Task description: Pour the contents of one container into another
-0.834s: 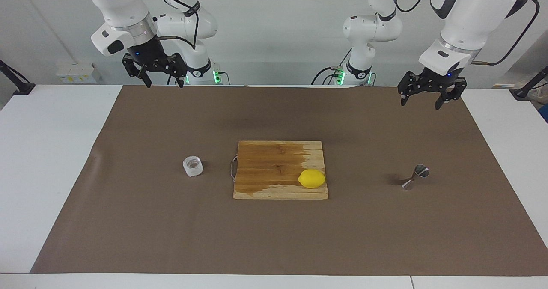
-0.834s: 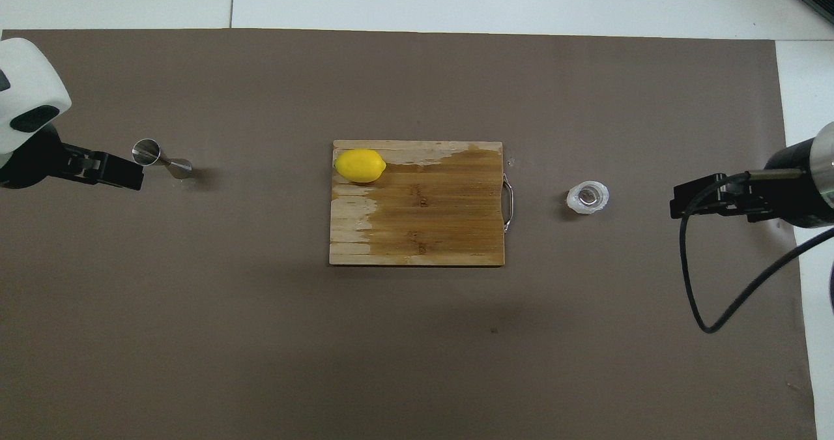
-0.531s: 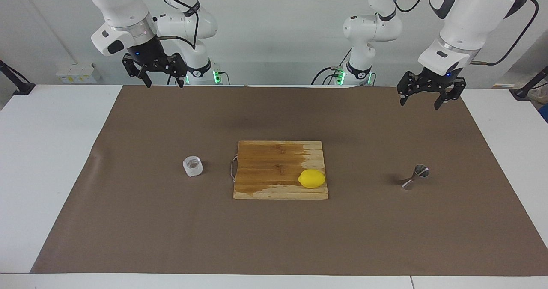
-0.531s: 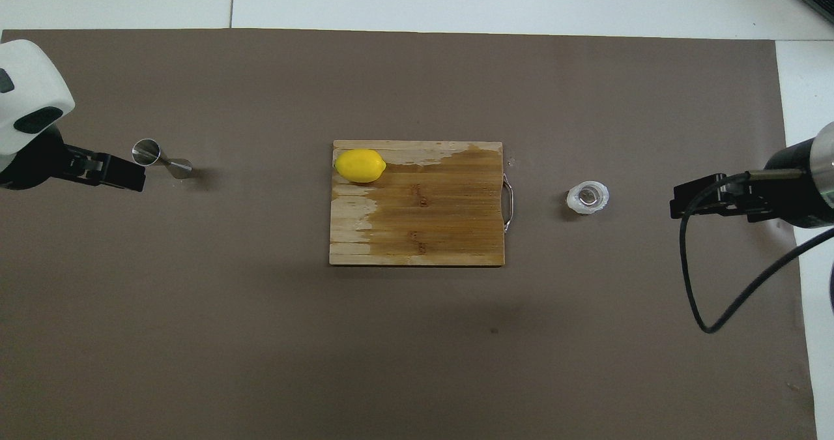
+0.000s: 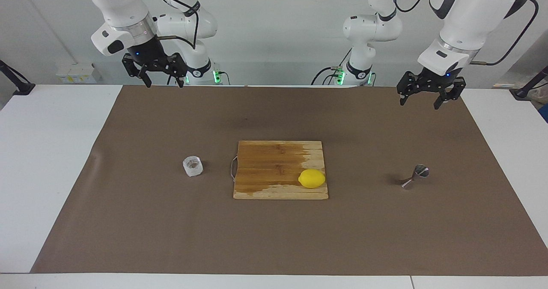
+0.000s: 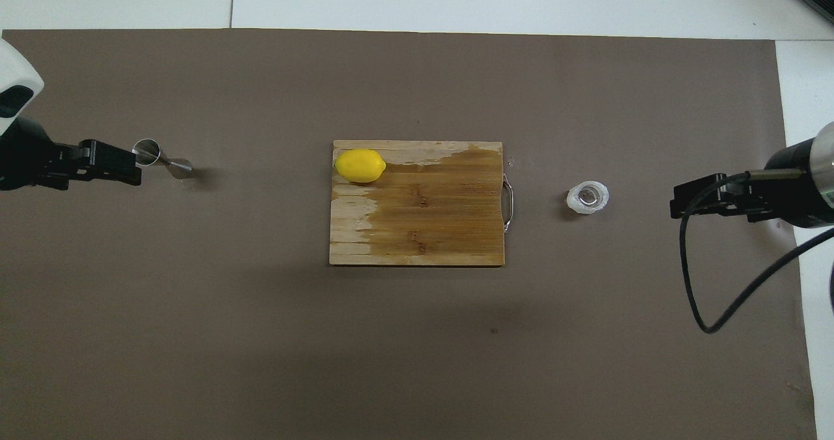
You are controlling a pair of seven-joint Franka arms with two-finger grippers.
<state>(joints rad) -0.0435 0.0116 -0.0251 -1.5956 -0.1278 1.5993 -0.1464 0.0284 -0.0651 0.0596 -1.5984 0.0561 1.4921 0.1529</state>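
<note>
**Two arms raised over a table with a cup, a jigger and a lemon on a board**

A brown mat [image 5: 128, 220] covers most of a white table [image 5: 47, 152]. At its middle lies a wooden board [image 5: 274, 160], partly darkened as if wet, its wire handle toward the right arm's end. A lemon [image 5: 311, 178] rests on the board at the corner farther from the robots, toward the left arm's end, its long axis running along the table's length.

The cup [image 5: 192, 166] stands upright on the mat beside the board, toward the right arm's end, mouth facing up. It is squat and whitish, with something brownish inside.

The jigger [image 5: 415, 177] is on the mat toward the left arm's end, well apart from the board. It stands upright, its open mouth [image 6: 146, 152] facing up.

The left gripper [image 5: 421, 99] hangs high in the air over the mat at the left arm's end, touching nothing, fingers spread wide and empty. The right gripper [image 5: 162, 77] hangs high over the mat at the right arm's end, fingers also spread wide and empty.
</note>
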